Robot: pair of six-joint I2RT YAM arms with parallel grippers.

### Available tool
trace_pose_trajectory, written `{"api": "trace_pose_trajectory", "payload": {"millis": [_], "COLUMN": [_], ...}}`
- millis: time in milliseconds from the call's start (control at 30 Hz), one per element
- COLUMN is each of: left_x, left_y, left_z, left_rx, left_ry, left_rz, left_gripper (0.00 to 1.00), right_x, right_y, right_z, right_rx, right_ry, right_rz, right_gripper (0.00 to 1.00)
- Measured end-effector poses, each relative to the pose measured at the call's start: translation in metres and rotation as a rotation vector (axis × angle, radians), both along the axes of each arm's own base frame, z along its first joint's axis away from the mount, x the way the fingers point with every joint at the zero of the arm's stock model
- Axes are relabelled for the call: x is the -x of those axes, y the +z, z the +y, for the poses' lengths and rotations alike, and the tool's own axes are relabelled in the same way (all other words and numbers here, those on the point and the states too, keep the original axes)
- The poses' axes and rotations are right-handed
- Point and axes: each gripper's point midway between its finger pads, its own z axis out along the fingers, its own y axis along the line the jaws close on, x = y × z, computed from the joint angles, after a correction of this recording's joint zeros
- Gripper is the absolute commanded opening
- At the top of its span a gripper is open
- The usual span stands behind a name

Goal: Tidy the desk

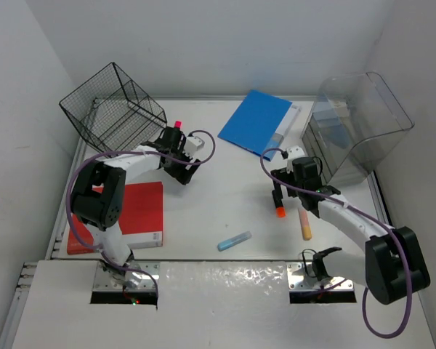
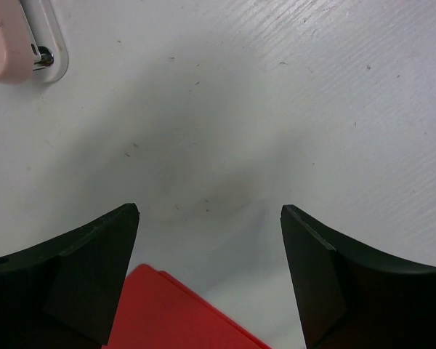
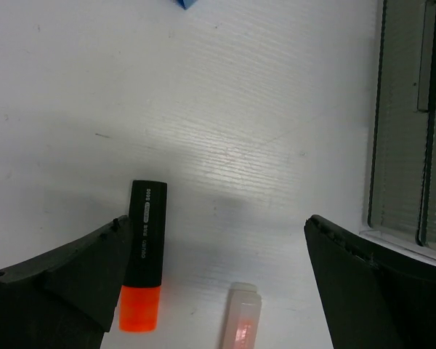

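Top external view: the desk (image 1: 225, 196) fills the scene, a broad white top that looks stiff, heavy and fixed. It is not something to grip, only the surface the loose items lie on. It looks smooth, so a nudged pen would probably slide rather than stay put.

The right claw (image 3: 218, 225) hangs over the desk's right half with its jaws spread wide and nothing between them. Bare tabletop shows in the gap. An orange highlighter (image 3: 145, 262) lies flat just beside one finger, toward the near edge, with a pale marker (image 3: 240, 316) near it. Both look light and rigid, and the highlighter's black barrel is probably the best place to pinch it, across its width.

The left claw (image 2: 209, 218) is also open and empty, above bare desk left of centre, with the corner of a red book (image 2: 182, 316) just near of it.

A blue marker (image 1: 234, 241) lies near the front edge. A blue folder (image 1: 258, 122), a wire basket (image 1: 112, 109) and a clear bin (image 1: 356, 127) sit along the far side.
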Motion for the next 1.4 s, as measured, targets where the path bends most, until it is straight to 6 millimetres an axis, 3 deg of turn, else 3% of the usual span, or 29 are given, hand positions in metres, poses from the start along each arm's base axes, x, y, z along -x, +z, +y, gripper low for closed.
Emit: {"api": "trace_pose_trajectory", "payload": {"millis": [233, 433, 467, 500, 567, 600, 667, 767, 933, 1067, 1233, 1400], "left_x": [-0.001, -0.003, -0.003, -0.003, -0.004, -0.004, -0.005, -0.005, -0.005, -0.004, -0.004, -0.004], "left_y": [0.005, 0.017, 0.017, 0.019, 0.019, 0.02, 0.02, 0.02, 0.018, 0.018, 0.018, 0.017], "left_z": [-0.001, 0.0, 0.0, 0.0, 0.002, 0.003, 0.004, 0.007, 0.011, 0.011, 0.011, 0.012], "left_rx": [0.004, 0.01, 0.008, 0.007, 0.001, -0.003, -0.01, -0.024, -0.04, -0.041, -0.041, -0.044], "left_ry": [-0.009, -0.018, -0.018, -0.017, -0.013, -0.01, -0.006, 0.002, 0.011, 0.011, 0.01, 0.009], "left_rz": [-0.012, -0.05, -0.052, -0.058, -0.064, -0.066, -0.069, -0.076, -0.08, -0.079, -0.079, -0.08], "left_gripper": [0.78, 0.78, 0.78, 0.78, 0.78, 0.78, 0.78, 0.78, 0.78, 0.78, 0.78, 0.78], "right_x": [-0.009, -0.049, -0.057, -0.063, -0.077, -0.084, -0.099, -0.112, -0.108, -0.11, -0.111, -0.116], "right_y": [0.021, 0.08, 0.091, 0.101, 0.117, 0.123, 0.129, 0.119, 0.078, 0.067, 0.053, 0.052], "right_z": [0.011, 0.04, 0.045, 0.047, 0.046, 0.043, 0.034, 0.023, -0.001, -0.026, -0.047, -0.071], "right_rx": [-0.039, -0.093, -0.089, -0.076, -0.009, 0.049, 0.185, 0.4, 0.758, 1.031, 1.199, 1.229], "right_ry": [0.045, 0.165, 0.189, 0.209, 0.22, 0.21, 0.162, 0.088, 0.02, -0.049, -0.075, -0.137], "right_rz": [-0.058, -0.19, -0.224, -0.254, -0.303, -0.319, -0.33, -0.289, -0.163, -0.088, 0.01, 0.061], "right_gripper": [0.99, 0.96, 0.91, 0.76, 0.55, 0.38, 0.33, 0.37, 0.41, 0.39, 0.37, 0.37]}}
